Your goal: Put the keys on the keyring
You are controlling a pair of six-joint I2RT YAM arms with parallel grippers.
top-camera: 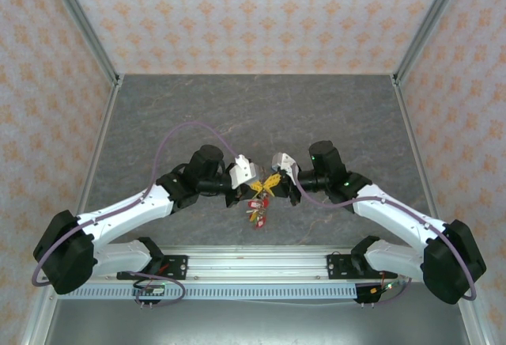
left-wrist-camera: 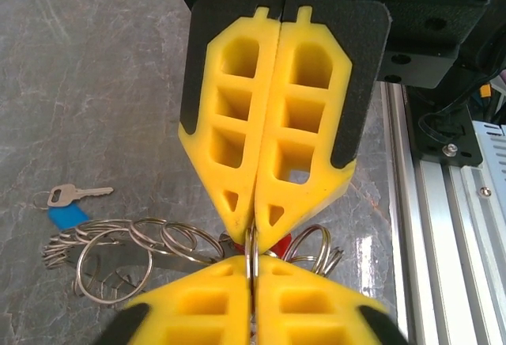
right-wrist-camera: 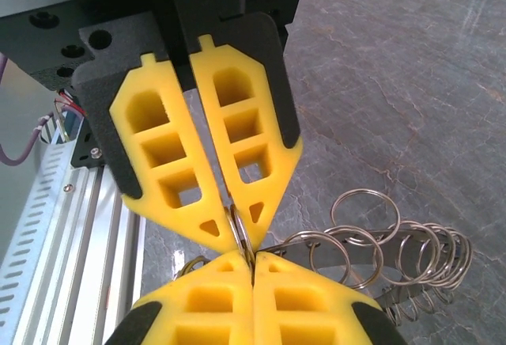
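My two grippers meet tip to tip over the middle of the table. The left gripper [top-camera: 257, 180] and the right gripper [top-camera: 275, 177] are both shut on the same thin metal ring of the keyring [left-wrist-camera: 251, 244]. In the left wrist view my own pads [left-wrist-camera: 253, 272] pinch it from below and the right gripper's fingers [left-wrist-camera: 308, 123] from above. The right wrist view has the ring [right-wrist-camera: 237, 226] between my right gripper [right-wrist-camera: 253, 259] and the left fingers [right-wrist-camera: 237, 139]. Several split rings [right-wrist-camera: 395, 242] trail off it. Red-tagged keys [top-camera: 257, 209] hang below. A loose key [left-wrist-camera: 79, 195] with a blue tag lies on the table.
The grey marbled table [top-camera: 261, 115] stretches away behind the grippers, between patterned walls. An aluminium rail [top-camera: 253, 262] with both arm bases runs along the near edge.
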